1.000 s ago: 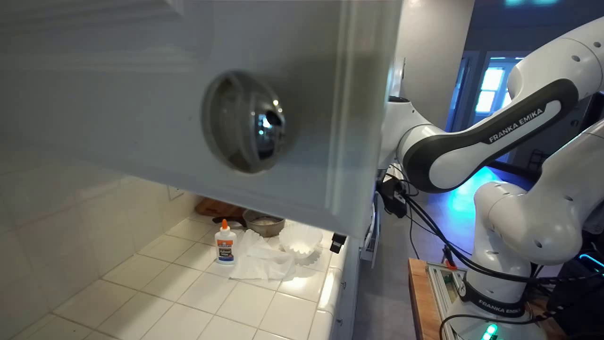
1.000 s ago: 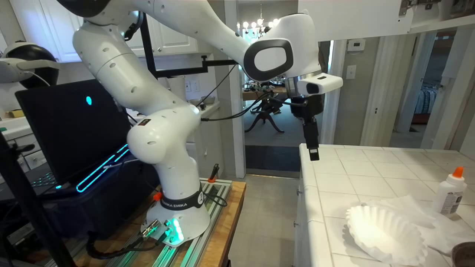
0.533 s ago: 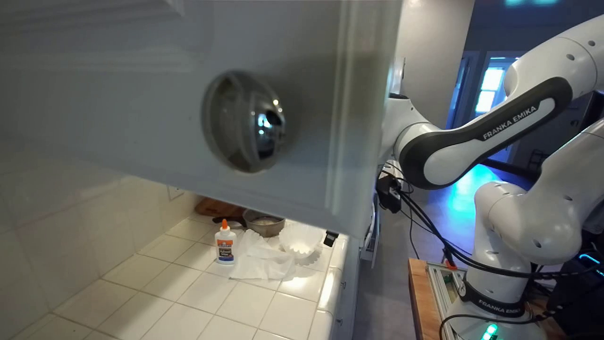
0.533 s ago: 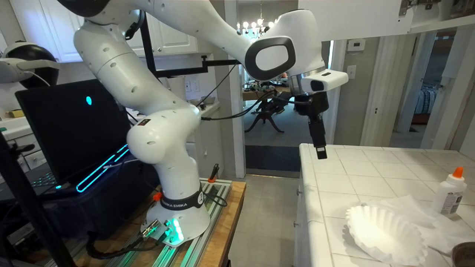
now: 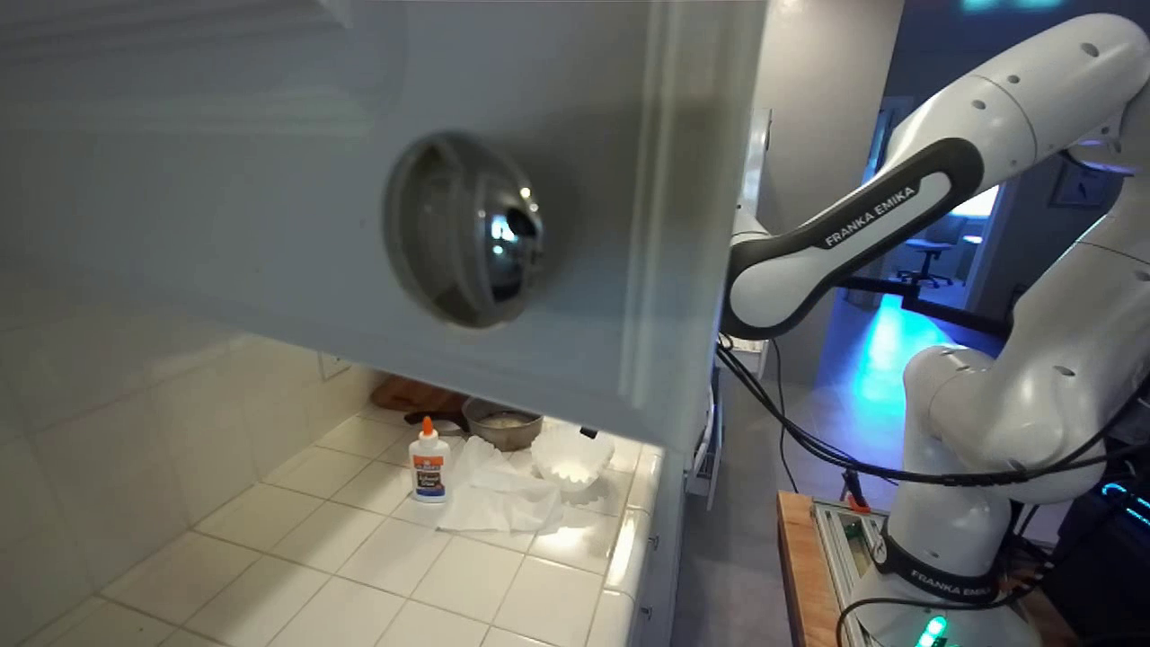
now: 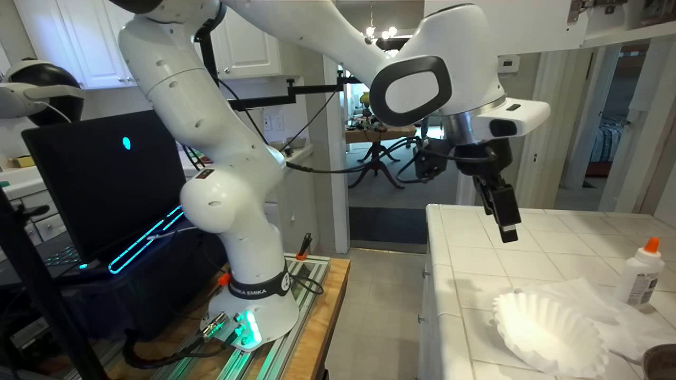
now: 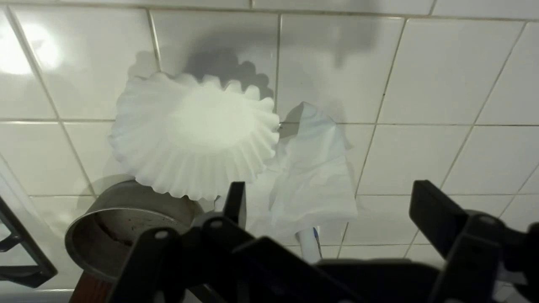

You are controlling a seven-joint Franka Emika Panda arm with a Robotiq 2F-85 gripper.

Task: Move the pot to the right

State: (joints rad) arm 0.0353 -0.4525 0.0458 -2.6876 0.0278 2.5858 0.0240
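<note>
The pot [image 5: 508, 438] is small, round and grey metal with a dark handle. It stands on the tiled counter behind the glue bottle in an exterior view. Only its edge shows at the lower right corner of an exterior view [image 6: 660, 361]. In the wrist view the pot [image 7: 143, 196] is at the lower left, partly hidden by the left finger. My gripper [image 7: 329, 189] is open with nothing between its fingers. It hangs above the counter, apart from the pot, as an exterior view [image 6: 508, 233] shows. In an exterior view only a dark fingertip [image 5: 588, 432] shows below the door.
A white fluted paper filter [image 7: 198, 130] lies beside the pot. A crumpled white tissue [image 7: 316, 176] and an orange-capped glue bottle [image 6: 640, 277] are near it. A wooden board [image 5: 413, 394] lies behind the pot. An open cabinet door [image 5: 269, 225] with a round knob [image 5: 467, 234] hangs overhead.
The arm has reached farther over the counter; the gripper moved right in an exterior view and its fingertip moved left in an exterior view. The pot and other objects have not moved.
</note>
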